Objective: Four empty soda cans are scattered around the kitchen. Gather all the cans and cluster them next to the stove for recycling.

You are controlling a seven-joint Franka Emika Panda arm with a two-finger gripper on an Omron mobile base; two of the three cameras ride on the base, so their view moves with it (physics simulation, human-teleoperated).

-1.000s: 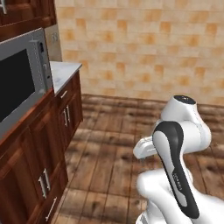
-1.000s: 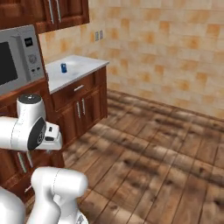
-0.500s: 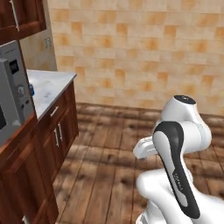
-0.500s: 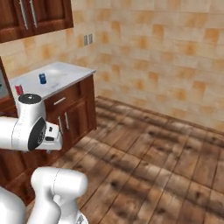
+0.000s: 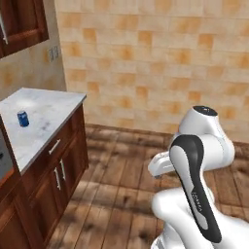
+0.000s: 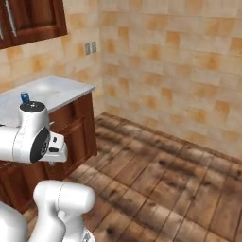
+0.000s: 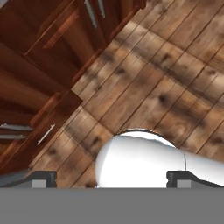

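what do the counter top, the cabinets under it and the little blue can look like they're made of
Counter top: looks like polished marble or a stone imitation, white with faint grey mottling.
Cabinets: reddish-brown wood with visible grain and a slight sheen, probably varnished; thin pale handles look like metal.
Blue can: likely thin painted metal, blue with a pale band; too small to be sure.

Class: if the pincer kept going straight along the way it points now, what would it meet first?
Going by the hand view, the open pincer points down: probably the robot's own white body, then the wood floor, though depth is unclear.
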